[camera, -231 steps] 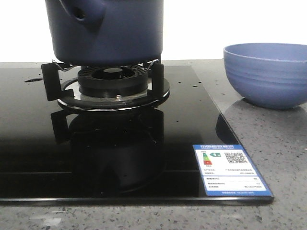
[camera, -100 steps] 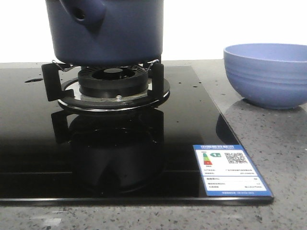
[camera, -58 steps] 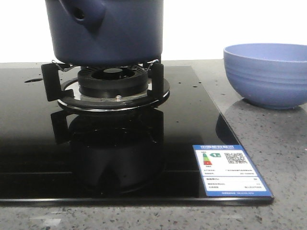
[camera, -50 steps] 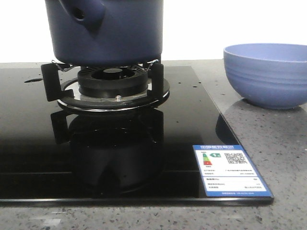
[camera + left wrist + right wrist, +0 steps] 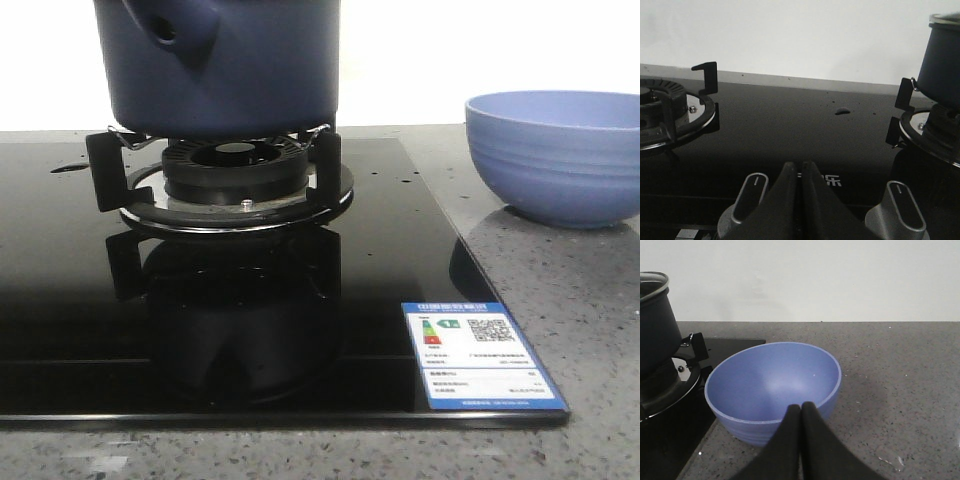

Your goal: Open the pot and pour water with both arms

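Observation:
The dark navy pot (image 5: pixel 230 60) stands on the gas burner (image 5: pixel 235 175) of the black hob, its stub handle (image 5: pixel 175 25) pointing toward the front left. Its top is cut off in the front view. It also shows in the left wrist view (image 5: pixel 942 60) and in the right wrist view (image 5: pixel 655 325), where a glass-edged rim sits on top. My left gripper (image 5: pixel 800 165) is shut and empty, low over the hob's front between two knobs. My right gripper (image 5: pixel 801 407) is shut and empty, in front of the periwinkle bowl (image 5: pixel 772 387).
The periwinkle ribbed bowl (image 5: pixel 555 155) stands on the grey speckled counter (image 5: pixel 590 330) right of the hob. A second burner (image 5: pixel 670 112) lies on the hob's left side. Two metal knobs (image 5: pixel 747 200) (image 5: pixel 900 210) flank the left gripper. A blue energy label (image 5: pixel 480 352) sticks on the hob's front right corner.

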Robot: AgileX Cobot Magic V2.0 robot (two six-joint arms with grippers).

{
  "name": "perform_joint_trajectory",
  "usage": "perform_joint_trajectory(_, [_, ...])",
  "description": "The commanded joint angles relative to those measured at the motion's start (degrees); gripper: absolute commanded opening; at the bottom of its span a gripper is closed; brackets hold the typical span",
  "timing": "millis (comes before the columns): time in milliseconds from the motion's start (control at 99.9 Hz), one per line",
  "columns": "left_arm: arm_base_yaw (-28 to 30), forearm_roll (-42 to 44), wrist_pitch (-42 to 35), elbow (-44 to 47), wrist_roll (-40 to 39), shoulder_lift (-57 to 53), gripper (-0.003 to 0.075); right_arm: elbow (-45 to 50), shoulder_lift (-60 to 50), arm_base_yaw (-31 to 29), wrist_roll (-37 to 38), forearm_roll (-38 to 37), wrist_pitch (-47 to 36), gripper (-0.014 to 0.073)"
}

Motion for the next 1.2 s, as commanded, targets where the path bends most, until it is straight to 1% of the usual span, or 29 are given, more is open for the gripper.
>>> perform_joint_trajectory(0, [-0.02,-0.18,-3.61,1.99,-0.55,-1.69,-0.002,-1.42,0.13,-0.35,-0.56,0.87,-3.58,-0.0064])
perform_joint_trajectory(751, [-0.02,-0.18,-3.61,1.99,-0.55,-1.69,-0.002,-1.42,0.13,-0.35,-0.56,0.87,-3.67,-0.0064])
perform_joint_trajectory(811, [-0.02,-0.18,-3.61,1.99,-0.55,-1.69,-0.002,-1.42,0.13,-0.35,-0.28,0.37,-5.31,-0.0064])
perform_joint_trajectory(851, [-0.02,-0.18,-3.61,1.99,-0.55,-1.69,-0.002,-1.42,0.13,-0.35,1.92,-0.53,-6.82,-0.0064])
perform_joint_trajectory(861, [-0.02,-0.18,-3.61,1.99,-0.55,-1.69,-0.002,-1.42,0.13,-0.35,2.59,-1.57,-7.06,-0.0064])
perform_joint_trajectory(881, [-0.02,-0.18,-3.61,1.99,-0.55,-1.69,-0.002,-1.42,0.13,-0.35,6.38,-4.26,-7.86,-0.0064])
perform_joint_trajectory(891, [-0.02,-0.18,-3.61,1.99,-0.55,-1.69,-0.002,-1.42,0.13,-0.35,7.59,-6.68,-8.02,-0.0064])
perform_joint_trajectory(901, [-0.02,-0.18,-3.61,1.99,-0.55,-1.69,-0.002,-1.42,0.13,-0.35,8.92,-6.68,-8.18,-0.0064])
perform_joint_trajectory(911, [-0.02,-0.18,-3.61,1.99,-0.55,-1.69,-0.002,-1.42,0.13,-0.35,11.84,-11.18,-8.44,-0.0064])
perform_joint_trajectory(921, [-0.02,-0.18,-3.61,1.99,-0.55,-1.69,-0.002,-1.42,0.13,-0.35,13.42,-11.18,-8.45,-0.0064])
perform_joint_trajectory(931, [-0.02,-0.18,-3.61,1.99,-0.55,-1.69,-0.002,-1.42,0.13,-0.35,16.85,-14.68,-8.62,-0.0064])
perform_joint_trajectory(941, [-0.02,-0.18,-3.61,1.99,-0.55,-1.69,-0.002,-1.36,0.13,-0.35,18.67,-18.49,-8.72,-0.0064])
perform_joint_trajectory(951, [-0.02,-0.18,-3.61,1.99,-0.55,-1.69,-0.002,-1.36,0.13,-0.35,20.53,-20.43,-8.72,-0.0064])
perform_joint_trajectory(961, [-0.02,-0.18,-3.61,1.99,-0.55,-1.69,-0.002,-1.36,0.13,-0.35,24.41,-24.22,-8.9,-0.0064])
perform_joint_trajectory(971, [-0.02,-0.18,-3.61,1.99,-0.55,-1.69,-0.002,-1.36,0.13,-0.35,26.29,-26.07,-9.09,-0.0064])
perform_joint_trajectory(981, [-0.02,-0.18,-3.61,1.99,-0.55,-1.69,-0.002,-1.27,0.13,-0.35,30.04,-27.91,-9.2,-0.0064])
perform_joint_trajectory(991, [-0.02,-0.18,-3.61,1.99,-0.55,-1.69,-0.002,-1.12,0.13,-0.35,31.87,-31.39,-9.34,-0.0064])
perform_joint_trajectory(1001, [-0.02,-0.18,-3.61,1.99,-0.55,-1.69,-0.002,-1.1,0.13,-0.35,35.29,-33.02,-9.81,-0.0064])
perform_joint_trajectory(1011, [-0.02,-0.18,-3.61,1.99,-0.55,-1.69,-0.002,-0.93,0.13,-0.35,35.29,-34.55,-10.12,-0.0064])
perform_joint_trajectory(1031, [-0.02,-0.18,-3.61,1.99,-0.55,-1.69,-0.002,-0.26,0.13,-0.35,40.94,-39.65,-11.31,-0.0064])
perform_joint_trajectory(1051, [-0.02,-0.18,-3.61,1.99,-0.55,-1.69,-0.002,0.41,0.13,-0.35,43.85,-42.43,-12.91,-0.0064])
perform_joint_trajectory(1091, [-0.02,-0.18,-3.61,1.99,-0.55,-1.69,-0.002,2.09,-0.68,-0.35,45.73,-44.87,-16.21,-0.0064])
perform_joint_trajectory(1161, [-0.02,-0.18,-3.61,1.99,-0.55,-1.69,-0.002,5.48,-2.53,0.23,45.73,-44.87,-20.62,-0.0064])
perform_joint_trajectory(1191, [-0.02,-0.18,-3.61,1.99,-0.55,-1.69,-0.002,6.59,-3.51,0.65,45.73,-44.98,-21.32,-0.0064])
